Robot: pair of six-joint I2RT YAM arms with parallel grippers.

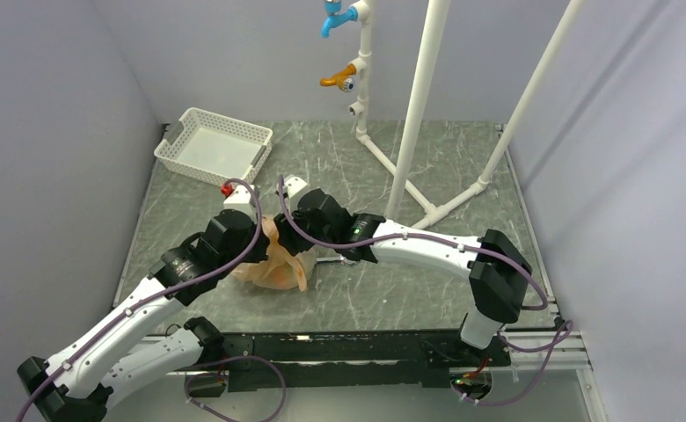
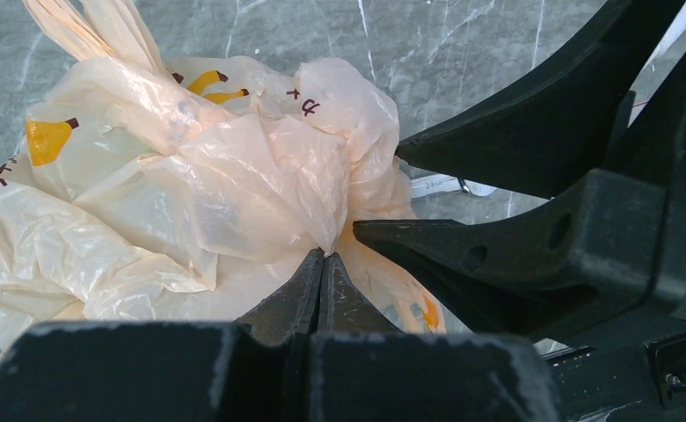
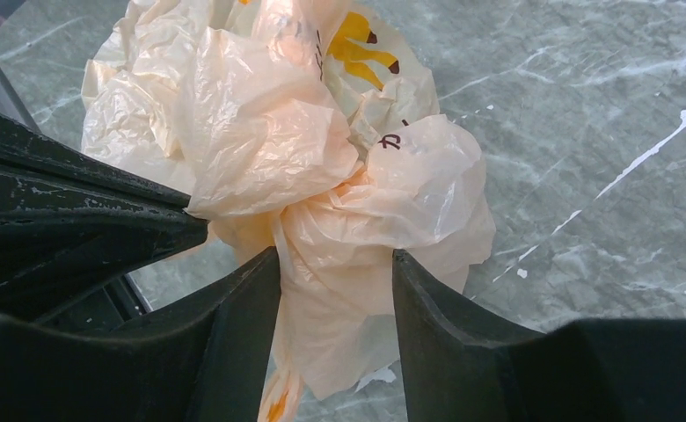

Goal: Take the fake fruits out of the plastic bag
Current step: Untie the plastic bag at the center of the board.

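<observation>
- While its jaws are pressed together on a thin fold of film, the left gripper (image 2: 322,264) pinches the plastic bag (image 2: 234,176) at the bag's near edge, as its own wrist camera sees it.
- Just beside that pinch, the right gripper (image 3: 335,257) is spread. Its two fingers (image 3: 234,325) straddle a gathered bunch of the same film, touching it on either side but not squeezing it.
- From above, the bag lies slumped on the table (image 1: 410,290) between the two wrists, the left arm reaching in from the left and the right from the right. Neither is nearer; both are already on it.
- No fake fruits show in any view. The crumpled film hides them, and the yellow shapes on it are printed bananas.
- One of the bag's loop handles (image 2: 84,26) hangs down the near side, below both grips. Where the mouth lies I cannot tell.
- My reading: the next move depends on the two holds sitting side by side on one bunch, so drawing them apart left-to-right should spread the film.
- A wrench (image 2: 441,185) lies just beyond the bag.
- A white basket (image 1: 212,145) stands well apart at the far left.
</observation>
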